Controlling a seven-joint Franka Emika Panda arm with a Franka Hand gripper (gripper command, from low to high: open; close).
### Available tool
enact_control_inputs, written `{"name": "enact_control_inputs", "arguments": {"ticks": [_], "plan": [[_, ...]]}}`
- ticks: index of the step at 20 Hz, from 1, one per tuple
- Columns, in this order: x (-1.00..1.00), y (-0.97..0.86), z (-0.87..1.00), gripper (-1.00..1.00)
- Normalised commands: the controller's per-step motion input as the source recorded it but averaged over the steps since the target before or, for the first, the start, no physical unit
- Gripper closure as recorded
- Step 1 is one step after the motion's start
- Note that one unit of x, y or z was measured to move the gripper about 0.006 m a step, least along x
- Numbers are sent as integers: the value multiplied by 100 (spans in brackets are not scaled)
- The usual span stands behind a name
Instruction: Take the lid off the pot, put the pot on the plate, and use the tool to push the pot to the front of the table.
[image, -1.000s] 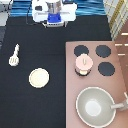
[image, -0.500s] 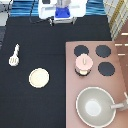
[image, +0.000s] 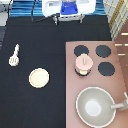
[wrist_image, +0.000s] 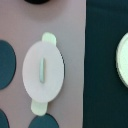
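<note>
The lid (image: 84, 61) sits on the pot (image: 83, 65), covering it fully, so the first step is not yet done; in the wrist view the lid (wrist_image: 44, 70) appears as a pale oval with a slim centre knob, and the pot's (wrist_image: 48, 38) two side tabs poke out from under it at opposite ends. The pot stands on the brown stove panel (image: 70, 80), on one of the four black burners (image: 103, 51), far below the jaws toward the exterior view's bottom and slightly to their right. The gripper (image: 68, 10) hangs high at the exterior view's top edge, well apart from everything on the bench (image: 40, 45); its jaws are open, and nothing is seen in them. The plate (image: 39, 77) lies empty on the black surface, below the jaws and to the exterior view's left, well apart from the pot. The tool (image: 14, 55) lies farther left still, near the bench's edge. A large grey sink (image: 95, 106) with a tap is set in the stove panel just below the pot.
</note>
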Motion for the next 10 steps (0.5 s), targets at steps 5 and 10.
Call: {"name": "enact_control_inputs", "arguments": {"ticks": [5,10], "plan": [[87,42,35,-100],[86,38,17,-100]]}}
